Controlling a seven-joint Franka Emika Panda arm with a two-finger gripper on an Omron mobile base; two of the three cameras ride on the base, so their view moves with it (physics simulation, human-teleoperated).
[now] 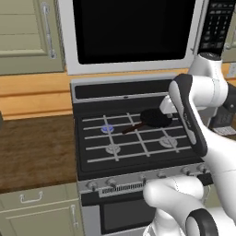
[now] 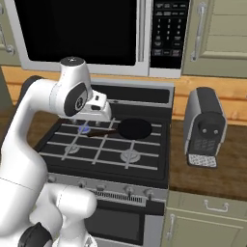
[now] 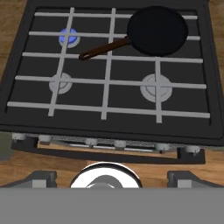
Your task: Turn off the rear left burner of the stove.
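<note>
The stove (image 3: 26, 70) lies below my hand, its black cooktop crossed by pale grey grates. Blue flame glows at the rear left burner (image 3: 68, 36), also visible in the base views (image 1: 108, 128) (image 2: 85, 128). Small round knobs (image 3: 91, 141) line the front panel (image 1: 110, 181) (image 2: 128, 189). My gripper (image 3: 114, 178) hovers high above the stove's front edge, over the middle of the knob row and well clear of it. Its fingertips (image 3: 41, 177) stand wide apart, open, with nothing between them. In the right base view my hand (image 2: 99, 108) hangs over the cooktop's left half.
A black frying pan (image 3: 157, 29) with a brown handle sits on the rear right burner. The microwave (image 1: 133, 32) hangs above the stove. A grey coffee machine (image 2: 205, 126) stands on the wooden counter to the right. More wooden counter (image 1: 32, 147) stretches to the left.
</note>
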